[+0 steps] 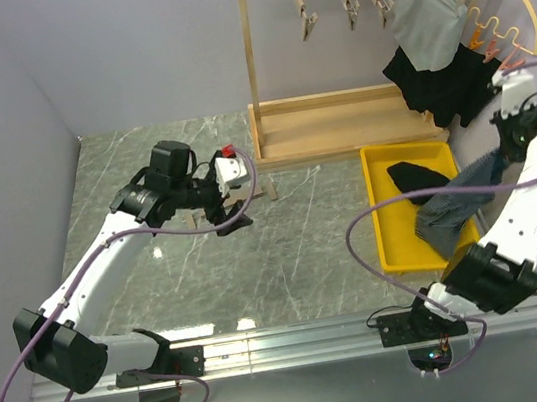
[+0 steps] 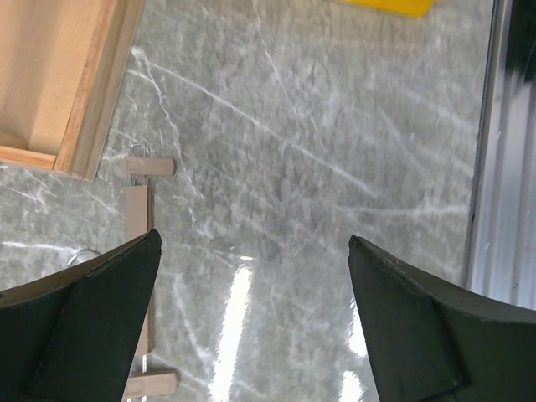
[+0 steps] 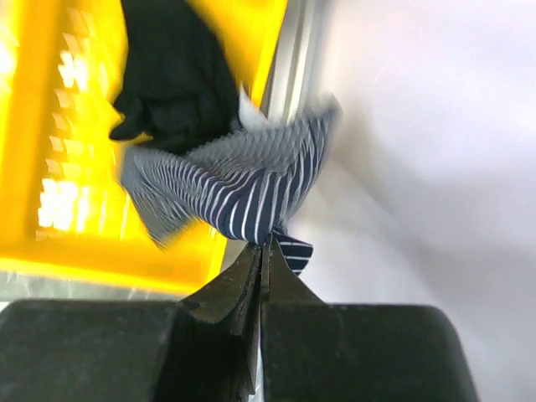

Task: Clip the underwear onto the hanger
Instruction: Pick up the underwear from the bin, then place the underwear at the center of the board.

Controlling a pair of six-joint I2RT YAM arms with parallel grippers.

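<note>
Navy white-striped underwear (image 3: 243, 180) dangles from my right gripper (image 3: 266, 244), whose jaws are pressed shut on a fold of its edge. In the top view this underwear (image 1: 456, 201) hangs over the right side of the yellow tray (image 1: 390, 233), below the right gripper (image 1: 501, 158). A wooden clip hanger (image 2: 136, 213) lies flat on the marble table, below my left gripper (image 2: 254, 240). That gripper is wide open, holds nothing, and hovers well above the table (image 1: 230, 217) near the hanger (image 1: 259, 193).
A black garment (image 1: 417, 177) lies in the yellow tray. A wooden rack (image 1: 337, 120) stands at the back with several clip hangers (image 1: 300, 4), grey underwear (image 1: 422, 11), a black garment (image 1: 443, 84) and an orange wire hanger (image 1: 508, 13).
</note>
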